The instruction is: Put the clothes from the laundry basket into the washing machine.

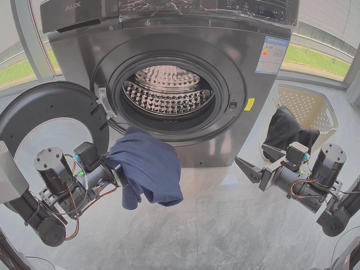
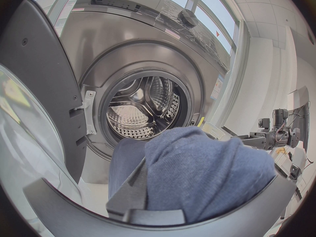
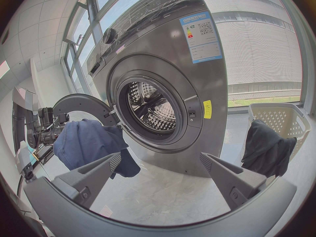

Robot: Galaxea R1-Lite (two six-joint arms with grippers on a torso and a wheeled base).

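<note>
Since your left gripper (image 2: 138, 185) is pinching the blue garment (image 1: 150, 165) just below the washing machine (image 1: 180, 38) mouth, raise it above the lip before pushing in, so the hanging folds clear. Your right gripper (image 3: 159, 158) sits spread and empty to the machine's right, near the black garment (image 1: 285, 130) draped over the laundry basket (image 1: 318, 109).

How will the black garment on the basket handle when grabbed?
Probably floppy: the black garment sags in folds over the basket rim, as the blue garment droops in the air. Likely light: it looks like thin cloth. It straddles the rim, so a pull may drag it across the edge and could shift the perforated plastic basket.
</note>
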